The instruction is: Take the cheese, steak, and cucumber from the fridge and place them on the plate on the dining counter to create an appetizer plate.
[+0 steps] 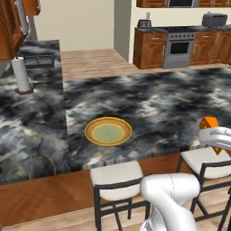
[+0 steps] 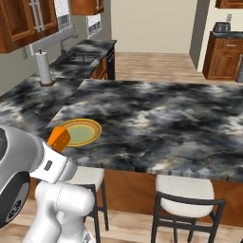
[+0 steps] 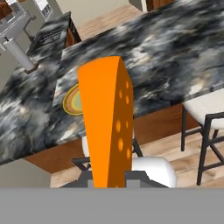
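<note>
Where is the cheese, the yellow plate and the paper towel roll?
cheese (image 3: 107,122), hand view, middle of its orange face.
plate (image 1: 93,127), left base view, its yellow rim.
paper towel roll (image 1: 20,74), left base view, its white side.

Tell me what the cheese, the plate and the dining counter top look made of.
Cheese: matte orange wedge with lighter oval holes, like Swiss-style cheese. Plate: smooth, probably glazed ceramic, judging by its yellow rim, orange band and pale green centre. Dining counter: polished-looking stone, black with white marbled veining, on a reddish-brown wooden base.
</note>
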